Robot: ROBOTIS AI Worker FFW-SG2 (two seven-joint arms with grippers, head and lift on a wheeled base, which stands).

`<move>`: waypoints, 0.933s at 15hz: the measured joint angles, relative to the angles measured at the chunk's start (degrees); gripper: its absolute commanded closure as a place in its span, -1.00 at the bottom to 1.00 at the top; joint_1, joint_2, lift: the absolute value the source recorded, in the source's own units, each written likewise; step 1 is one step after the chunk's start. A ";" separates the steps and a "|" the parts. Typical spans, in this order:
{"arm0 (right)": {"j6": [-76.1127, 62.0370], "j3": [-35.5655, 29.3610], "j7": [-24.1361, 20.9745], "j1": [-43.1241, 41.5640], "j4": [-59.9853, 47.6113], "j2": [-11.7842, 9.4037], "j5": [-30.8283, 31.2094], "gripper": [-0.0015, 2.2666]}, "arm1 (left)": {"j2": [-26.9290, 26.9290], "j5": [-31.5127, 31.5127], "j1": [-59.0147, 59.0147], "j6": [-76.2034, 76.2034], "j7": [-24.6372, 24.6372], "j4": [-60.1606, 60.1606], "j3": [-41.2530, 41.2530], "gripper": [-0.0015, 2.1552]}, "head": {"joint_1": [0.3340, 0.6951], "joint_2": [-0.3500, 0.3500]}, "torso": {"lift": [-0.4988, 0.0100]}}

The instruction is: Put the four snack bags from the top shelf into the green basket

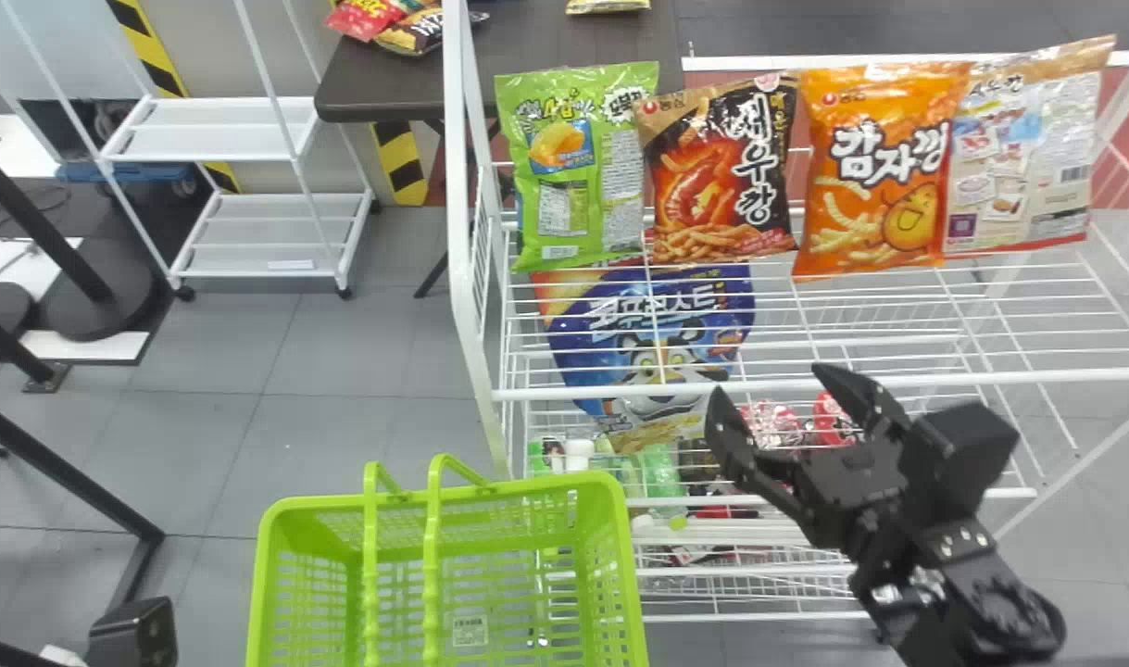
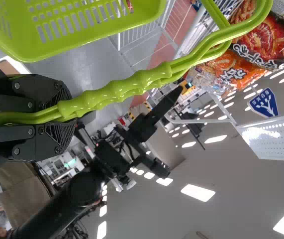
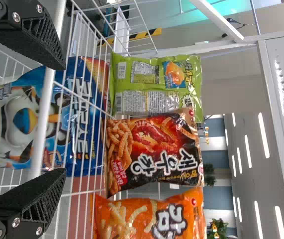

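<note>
White shelving holds four snack bags, likely light and crushable; we'd pinch their top seams. Our right jaws stand apart; our left jaws clamp the basket handles.

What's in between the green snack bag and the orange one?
A black and red snack bag is between the green bag and the orange bag. The head view shows that.

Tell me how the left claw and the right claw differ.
The left claw is closed on the handles of the green basket; the right claw is open and empty. The left claw is at the basket, while the right claw is in front of the wire rack. Both are black, with two fingers.
</note>
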 measured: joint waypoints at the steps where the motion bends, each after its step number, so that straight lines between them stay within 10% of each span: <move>1: 0.62 1.17 -1.11 -2.34 1.13 0.00 -0.27 -0.94 | 0.04 0.00 0.00 0.00 0.00 -0.03 0.01 0.99 | 1.00 0.34 | 0.96; 9: -4.48 6.48 -5.61 -26.66 24.23 0.00 -7.27 -0.94 | 2.67 0.53 -3.06 2.38 0.00 1.55 -1.51 0.99 | 1.00 0.43 | 0.96; 14: -9.82 10.83 1.15 -39.82 41.46 0.00 -17.72 -0.94 | 3.41 1.93 -3.25 2.46 0.00 2.37 -0.98 0.99 | 1.00 0.56 | 0.96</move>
